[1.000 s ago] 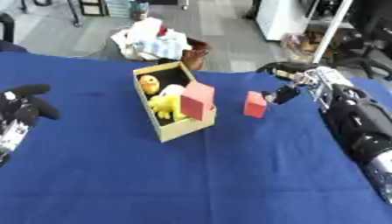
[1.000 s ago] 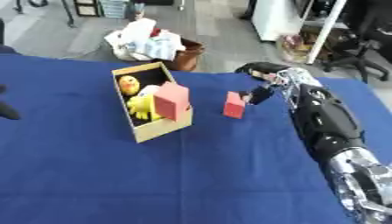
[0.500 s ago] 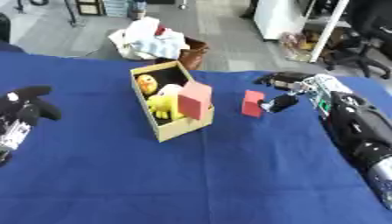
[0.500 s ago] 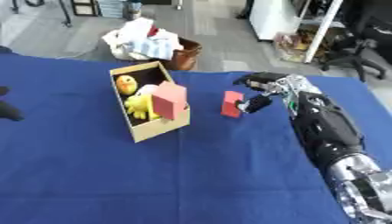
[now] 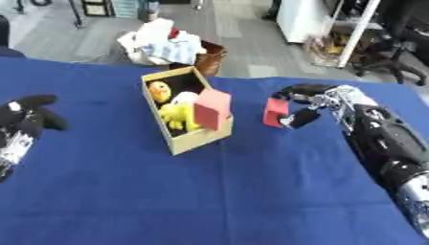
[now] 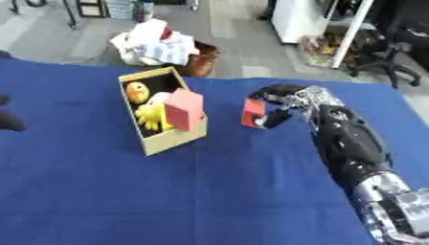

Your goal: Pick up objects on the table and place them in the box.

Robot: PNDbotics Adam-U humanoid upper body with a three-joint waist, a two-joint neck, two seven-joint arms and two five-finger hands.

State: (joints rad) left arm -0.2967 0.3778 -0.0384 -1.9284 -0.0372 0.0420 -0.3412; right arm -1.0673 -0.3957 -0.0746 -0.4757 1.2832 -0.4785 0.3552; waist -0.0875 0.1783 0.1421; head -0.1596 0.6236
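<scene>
Bare blue worktop (image 5: 209,191) lies between my right hand (image 5: 306,103) and the box (image 5: 186,111) at nine o'clock. A pink block (image 5: 213,109) stands up at the box's near side, and yellow toys (image 5: 174,115) fill its inside. My left hand (image 5: 21,125) rests far off at nine o'clock.

On the table (image 5: 209,191) the box (image 5: 186,139) stands left of centre, tilted askew. Inside it lie toys (image 5: 172,112), and a block (image 5: 213,109) leans at its right wall. Right of the box, apart from it, a second block (image 5: 275,112) sits between the right hand's (image 5: 311,103) fingers (image 5: 289,91). The left hand (image 5: 21,122) rests at the table's left edge.
</scene>
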